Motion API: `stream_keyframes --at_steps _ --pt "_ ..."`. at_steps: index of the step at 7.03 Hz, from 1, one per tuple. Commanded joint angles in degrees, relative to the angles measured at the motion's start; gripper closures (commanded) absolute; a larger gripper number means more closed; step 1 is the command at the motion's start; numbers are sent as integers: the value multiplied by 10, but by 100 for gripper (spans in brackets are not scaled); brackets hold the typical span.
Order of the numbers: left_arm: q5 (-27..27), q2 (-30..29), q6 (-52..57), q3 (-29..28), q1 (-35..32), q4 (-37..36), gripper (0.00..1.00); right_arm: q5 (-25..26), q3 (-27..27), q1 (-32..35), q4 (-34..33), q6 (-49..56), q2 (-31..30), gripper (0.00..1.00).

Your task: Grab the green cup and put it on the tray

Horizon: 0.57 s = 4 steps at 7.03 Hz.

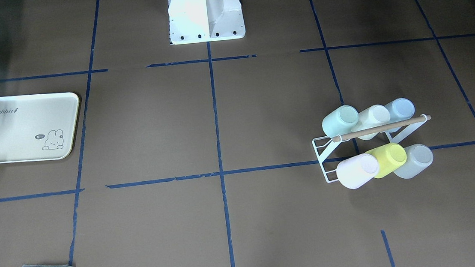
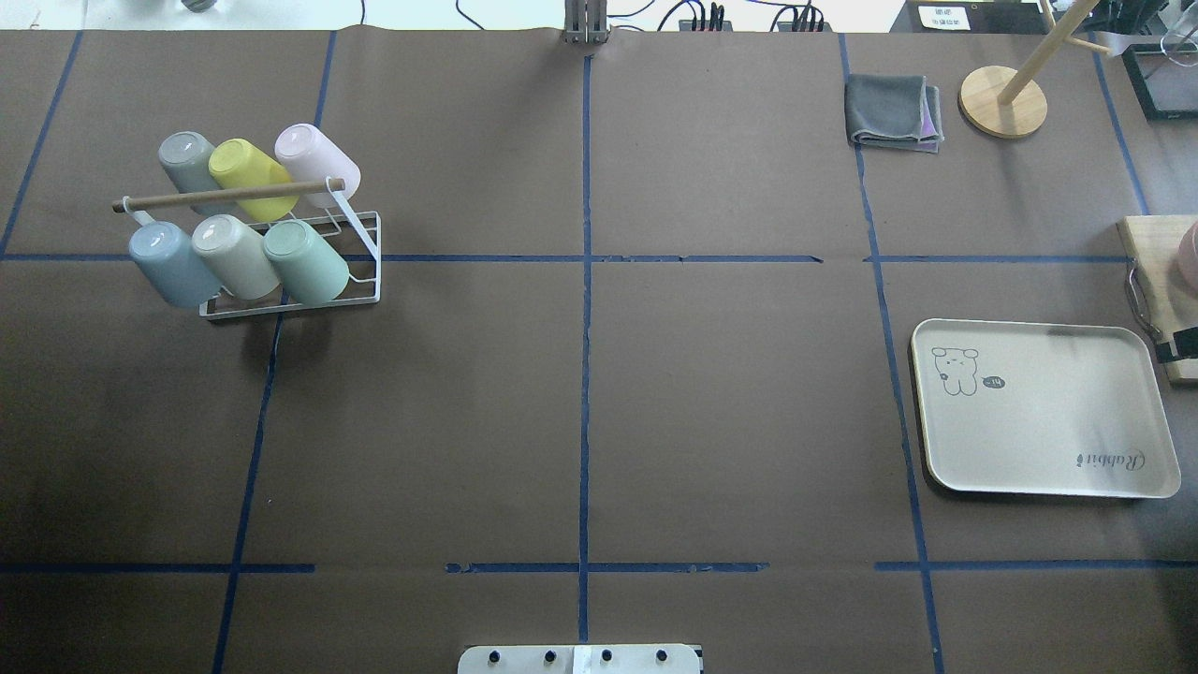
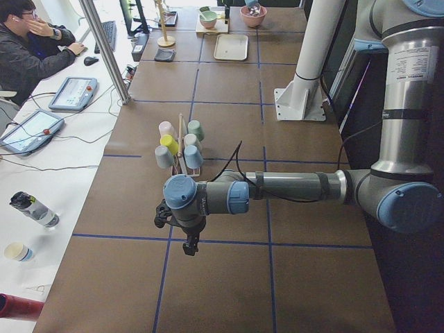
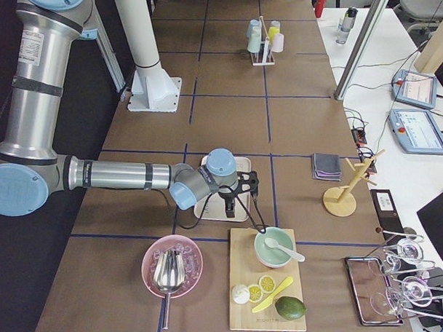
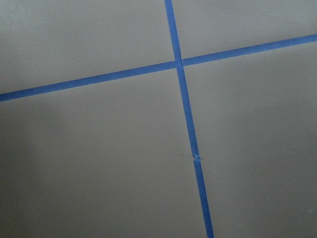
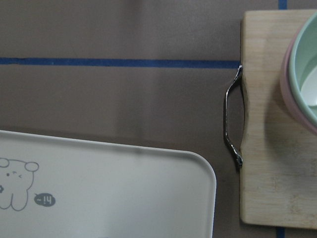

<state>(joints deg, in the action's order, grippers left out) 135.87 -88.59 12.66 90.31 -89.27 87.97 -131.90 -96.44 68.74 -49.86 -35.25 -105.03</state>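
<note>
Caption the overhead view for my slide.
The green cup sits on the rack with five other cups; the tray lies bare across the table.

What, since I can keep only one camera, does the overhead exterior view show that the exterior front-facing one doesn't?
Only overhead: the cutting board at the right edge and the stand's rod.
Only front-facing: the robot's white column above its base.
Both: the tray, the cup rack with the green cup on it, and the grey cloth.
</note>
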Motion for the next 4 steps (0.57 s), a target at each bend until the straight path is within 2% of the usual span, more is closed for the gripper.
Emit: stream_keyframes --at_steps 1,4 --pt "0 0 0 -1 1 0 0 6 49 -16 73 -24 -5 6" --pt "0 0 1 -1 1 0 0 26 64 -51 76 -24 -5 17"
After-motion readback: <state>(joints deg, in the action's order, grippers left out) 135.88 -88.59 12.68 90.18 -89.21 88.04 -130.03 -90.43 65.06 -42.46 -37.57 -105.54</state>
